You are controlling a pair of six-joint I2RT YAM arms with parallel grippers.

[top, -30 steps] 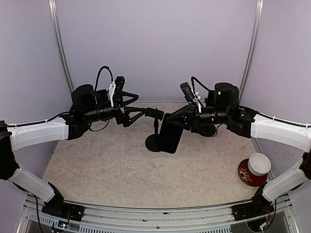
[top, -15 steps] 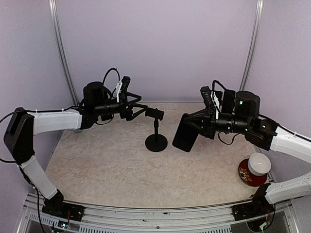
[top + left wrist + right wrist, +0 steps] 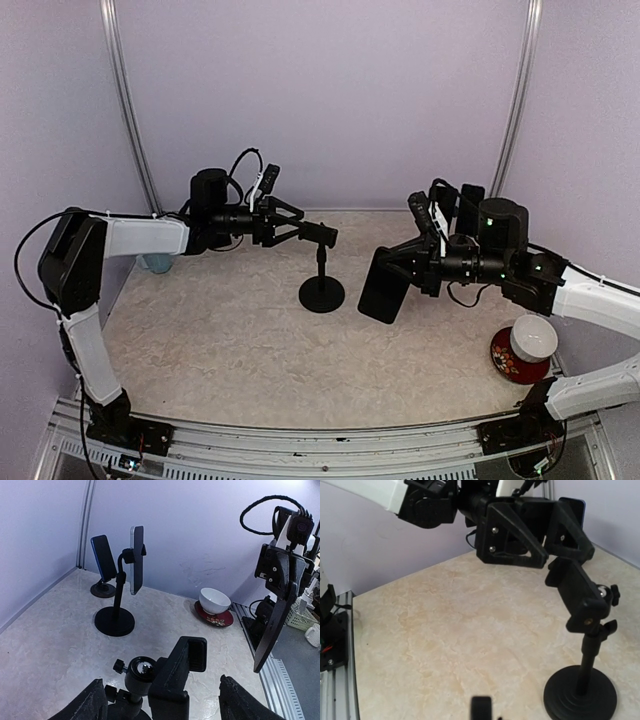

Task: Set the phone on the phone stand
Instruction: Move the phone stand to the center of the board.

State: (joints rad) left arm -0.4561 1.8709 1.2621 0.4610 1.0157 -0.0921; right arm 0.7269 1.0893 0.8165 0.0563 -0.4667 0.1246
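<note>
The flat black phone point(image 3: 383, 287) hung tilted in the air, pinched near its upper edge by the closed right gripper point(image 3: 402, 265). It was to the right of the black round-based phone stand point(image 3: 321, 270) and apart from it. The stand stood near the middle of the beige marbled table point(image 3: 220, 330). The left gripper point(image 3: 308, 230) reached in from the left at the height of the stand's head, its jaws wide.

From the left wrist, its fingers point(image 3: 92, 702) flanked the stand's black clamp point(image 3: 179, 677) with clear gaps on both sides. That view also showed two more stands towards the far wall. The nearer was a black gooseneck stand point(image 3: 116, 617) gripping a second handset seen edge-on point(image 3: 136, 560). Behind it, a low dark stand point(image 3: 103, 589) held a blue-edged handset point(image 3: 103, 556). The overhead view showed them partly hidden behind the right arm.

A white bowl point(image 3: 533, 337) sat on a red saucer point(image 3: 505, 362) at the table's near right. A pale blue cup point(image 3: 157, 264) peeked from under the left arm. The saucer's pale markings were too small to read.
</note>
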